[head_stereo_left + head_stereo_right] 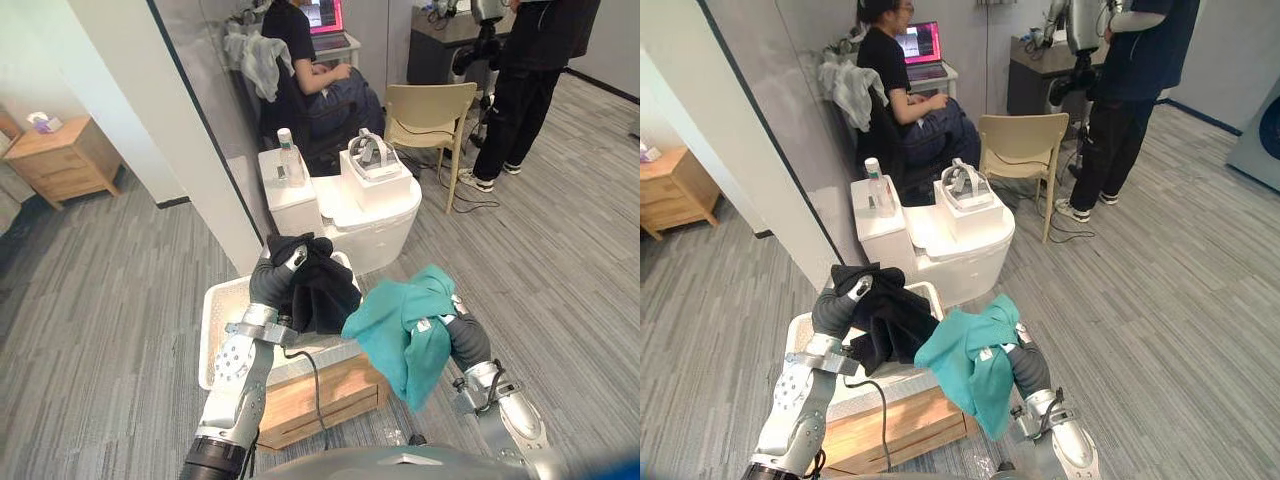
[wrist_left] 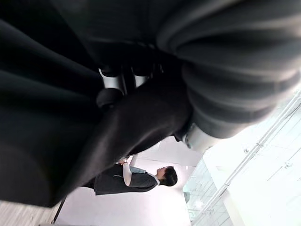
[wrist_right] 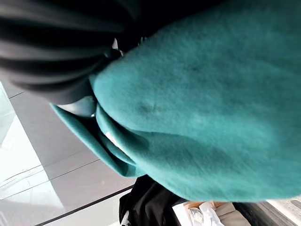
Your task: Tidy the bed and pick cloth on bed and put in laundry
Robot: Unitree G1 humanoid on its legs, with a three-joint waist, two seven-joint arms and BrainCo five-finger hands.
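My left hand [image 1: 283,270] is shut on a black cloth [image 1: 322,288] and holds it bunched over the white laundry basket [image 1: 213,330], with the loose end hanging down inside. In the left wrist view the black cloth [image 2: 56,117] is wrapped round the fingers [image 2: 112,81]. To the right of the basket, my right hand [image 1: 447,326] is shut on a teal cloth [image 1: 398,328] held up in the air. The teal cloth [image 3: 211,108] drapes over that hand and hangs past the basket's near right corner.
The basket rests on a low wooden stand [image 1: 320,395]. Behind it stands a white unit [image 1: 345,205] with a bottle [image 1: 288,155] and a headset on top. A beige chair [image 1: 430,115], a seated person [image 1: 300,60] and a standing person [image 1: 525,80] are farther back. A wooden nightstand [image 1: 65,158] stands at the left.
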